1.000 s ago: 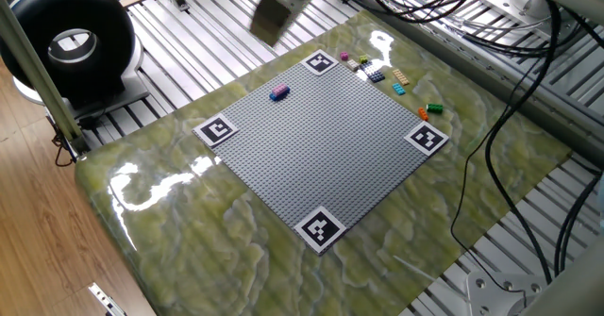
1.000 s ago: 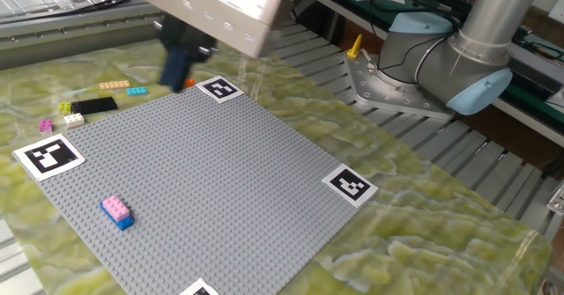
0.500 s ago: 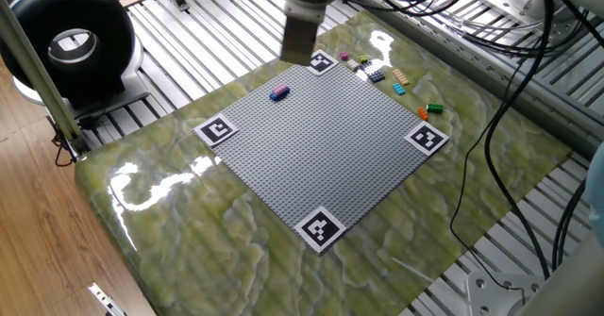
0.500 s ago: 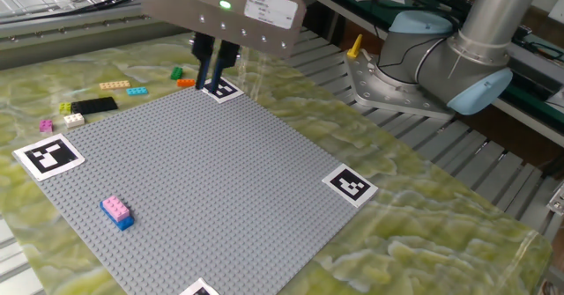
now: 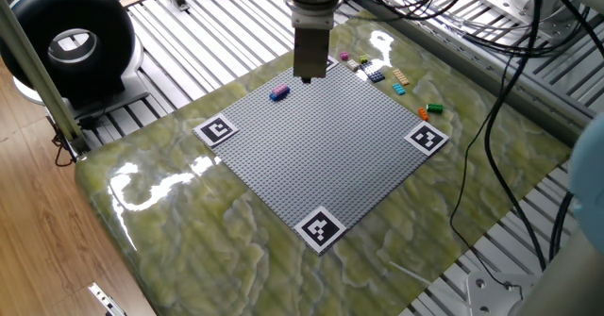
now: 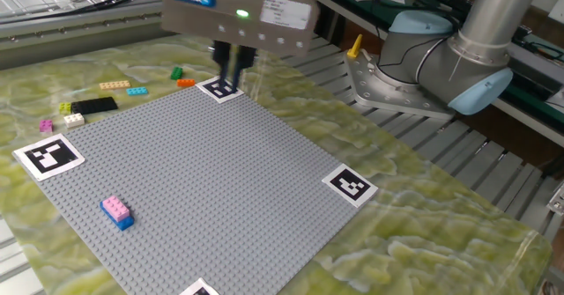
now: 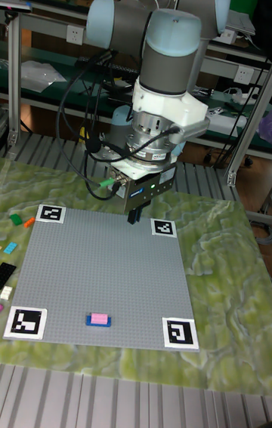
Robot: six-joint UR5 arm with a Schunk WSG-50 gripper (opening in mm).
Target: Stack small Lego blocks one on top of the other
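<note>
A pink Lego block on a dark blue one forms a small stack on the grey baseplate near one edge. Other small blocks lie loose off the plate beyond a corner tag: green, orange, cyan, yellow, pink and a dark one. My gripper hangs over the plate's middle, pointing straight down. Its fingers stand slightly apart with nothing between them, well away from the stack.
Black-and-white marker tags mark the baseplate's corners. A green-marbled mat covers the table. A black round device stands at the far left, cables hang at the right, and the arm's base is behind the plate.
The gripper has swung in from outside the plate's edge and come down a little, over the middle of the plate. The blocks have not moved.
</note>
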